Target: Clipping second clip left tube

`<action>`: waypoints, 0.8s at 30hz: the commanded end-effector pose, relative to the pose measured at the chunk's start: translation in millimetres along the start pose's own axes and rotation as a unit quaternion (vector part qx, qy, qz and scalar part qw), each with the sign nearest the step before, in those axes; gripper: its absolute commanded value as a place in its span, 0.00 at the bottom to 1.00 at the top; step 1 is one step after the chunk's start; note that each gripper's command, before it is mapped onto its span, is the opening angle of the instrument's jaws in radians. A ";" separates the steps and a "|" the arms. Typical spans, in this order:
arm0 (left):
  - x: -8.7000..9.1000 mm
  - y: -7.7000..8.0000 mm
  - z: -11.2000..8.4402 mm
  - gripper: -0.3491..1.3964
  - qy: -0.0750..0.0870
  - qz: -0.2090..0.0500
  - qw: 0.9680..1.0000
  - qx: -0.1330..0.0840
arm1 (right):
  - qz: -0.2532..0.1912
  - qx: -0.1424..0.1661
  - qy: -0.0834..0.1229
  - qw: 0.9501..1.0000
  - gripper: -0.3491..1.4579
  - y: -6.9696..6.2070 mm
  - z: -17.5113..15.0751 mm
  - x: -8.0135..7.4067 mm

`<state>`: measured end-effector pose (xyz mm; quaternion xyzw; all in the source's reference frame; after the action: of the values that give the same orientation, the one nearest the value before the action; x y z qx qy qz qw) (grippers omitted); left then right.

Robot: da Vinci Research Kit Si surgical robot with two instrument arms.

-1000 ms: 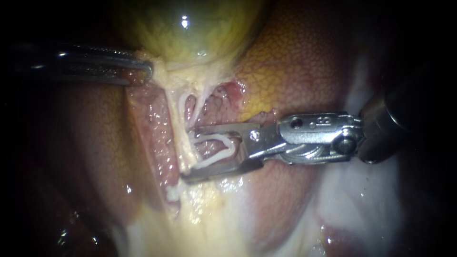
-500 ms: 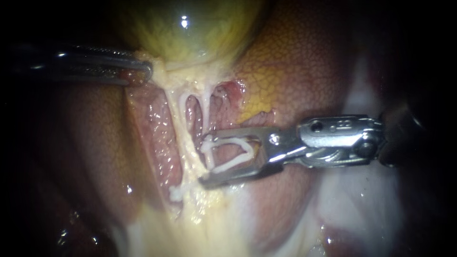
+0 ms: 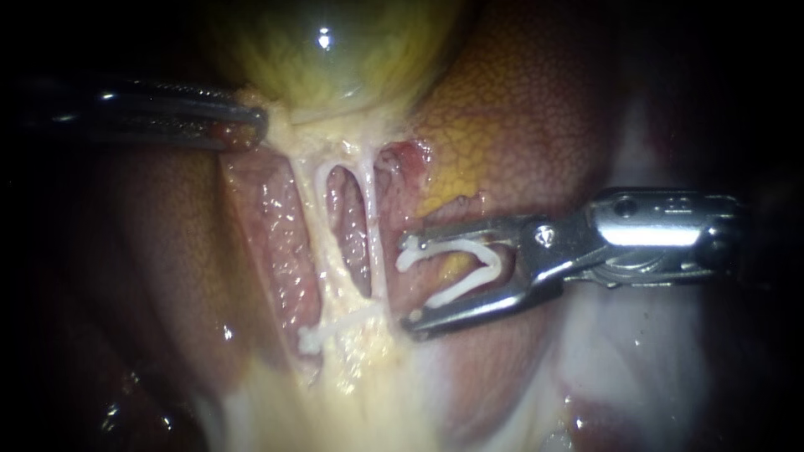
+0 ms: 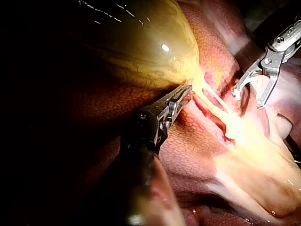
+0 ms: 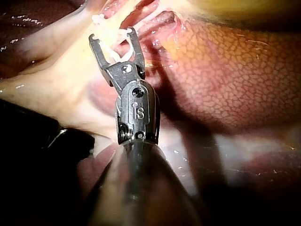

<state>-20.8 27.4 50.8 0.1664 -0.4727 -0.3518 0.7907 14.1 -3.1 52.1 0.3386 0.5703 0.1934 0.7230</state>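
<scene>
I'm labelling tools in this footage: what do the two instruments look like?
The left instrument is silver metal, with long, narrow, ridged jaws on a dark shaft. The right instrument has flat steel jaws, a shiny hinged block with pins and an engraved mark, and a dark, rounded shaft.

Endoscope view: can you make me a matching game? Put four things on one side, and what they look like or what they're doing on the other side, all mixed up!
Things:
1. gallbladder
2. liver
3. left instrument
4. right instrument

Looks or doings:
A. holds a white clip
B. yellow-green and shiny
C. grips pale tissue just under the gallbladder
D. orange-brown and speckled

Right pairs: 1-B, 2-D, 3-C, 4-A.
</scene>
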 end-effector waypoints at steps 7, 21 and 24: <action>0.0 0.0 0.0 0.00 0.000 0.000 1.000 0.000 | 0.009 0.027 0.004 1.000 0.46 0.8 1.7 -0.3; 0.0 0.0 0.0 0.00 0.000 0.000 1.000 0.000 | 0.012 0.025 0.003 1.000 0.46 3.8 3.8 -3.7; 0.1 0.0 0.0 0.00 0.000 0.000 1.000 0.000 | 0.009 0.023 0.002 1.000 0.46 4.7 4.4 -4.5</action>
<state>-20.8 27.4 50.8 0.1666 -0.4728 -0.3516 0.7906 17.6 -4.0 59.3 0.3595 0.5733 0.1872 0.7121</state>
